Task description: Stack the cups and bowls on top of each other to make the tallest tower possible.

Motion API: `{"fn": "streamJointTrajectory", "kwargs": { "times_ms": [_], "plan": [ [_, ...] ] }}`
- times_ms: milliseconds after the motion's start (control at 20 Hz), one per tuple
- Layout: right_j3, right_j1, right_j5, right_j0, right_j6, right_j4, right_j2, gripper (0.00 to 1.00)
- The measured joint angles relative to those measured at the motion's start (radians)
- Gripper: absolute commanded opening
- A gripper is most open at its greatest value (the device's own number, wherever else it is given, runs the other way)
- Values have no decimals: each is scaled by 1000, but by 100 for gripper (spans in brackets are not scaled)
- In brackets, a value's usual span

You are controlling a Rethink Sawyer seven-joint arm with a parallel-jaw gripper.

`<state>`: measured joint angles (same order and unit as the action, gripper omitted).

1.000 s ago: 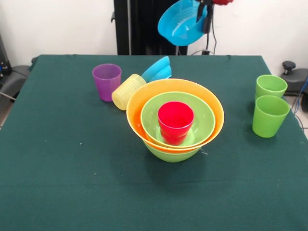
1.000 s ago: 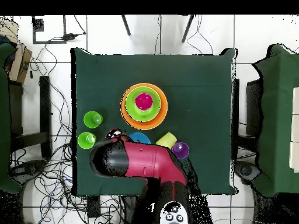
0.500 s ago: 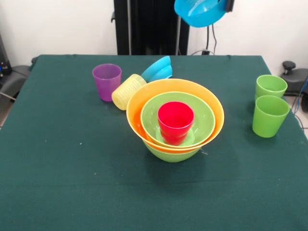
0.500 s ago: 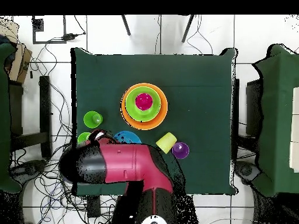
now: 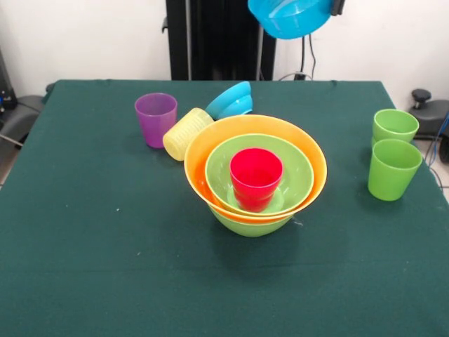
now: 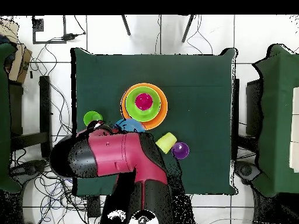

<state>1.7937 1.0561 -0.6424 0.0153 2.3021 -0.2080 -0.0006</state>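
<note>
Gripper (image 5: 335, 7) at the top edge pinches the rim of a blue bowl (image 5: 291, 17) held high over the far table (image 5: 84, 267): light, stiff, slick plastic, likely to swing, best rim-held.

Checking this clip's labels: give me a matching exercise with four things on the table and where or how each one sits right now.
Things:
1. red cup
2. yellow cup
3. purple cup
4. blue bowl held in the air

States:
A. lying on its side against the orange bowl
B. standing upright alone on the cloth
C. above the table's far edge, at the top of the front view
D. sitting inside the inner green bowl

Pairs: 1-D, 2-A, 3-B, 4-C
</note>
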Motion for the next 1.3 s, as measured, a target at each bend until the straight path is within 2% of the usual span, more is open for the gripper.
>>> {"fn": "streamJointTrajectory", "kwargs": {
  "times_ms": [350,900,1300],
  "plan": [
    [-65,-56,0,42,0,-49,22,0],
    [-107,-138,20,105,0,-108,68,0],
    [-145,-188,36,78,0,-161,71,0]
  ]
}}
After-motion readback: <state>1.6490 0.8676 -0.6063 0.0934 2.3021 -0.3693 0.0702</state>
